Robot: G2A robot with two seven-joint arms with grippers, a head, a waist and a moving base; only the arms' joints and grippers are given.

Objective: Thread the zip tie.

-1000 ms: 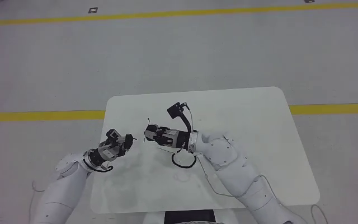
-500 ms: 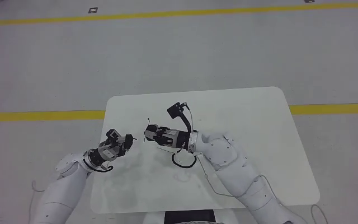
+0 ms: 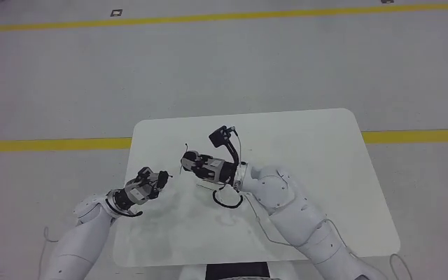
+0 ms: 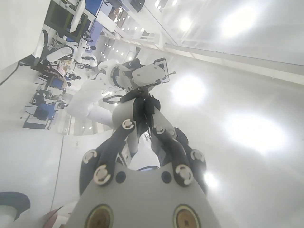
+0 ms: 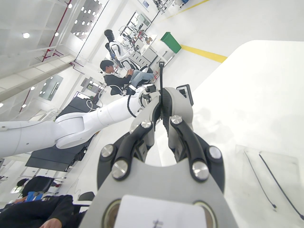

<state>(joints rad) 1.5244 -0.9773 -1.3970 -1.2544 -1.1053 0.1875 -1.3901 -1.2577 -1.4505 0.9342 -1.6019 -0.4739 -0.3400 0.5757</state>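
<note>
The zip tie (image 5: 161,74) is gripped between the closed fingers of the right tool (image 5: 162,94), above the worktop (image 3: 315,154). Its strap is seen projecting straight out past the fingertips, with the square head at the free end farthest from the tool. The left tool (image 4: 143,98) is held near the right one, with a small gap left between them. Its fingers are drawn narrow, tips together, and whether anything is pinched there cannot be told. Compared with a second earlier, the left tool is found rolled and shifted slightly toward the robot, while the right tool, with the zip tie unchanged in its grip, is tipped slightly away.
</note>
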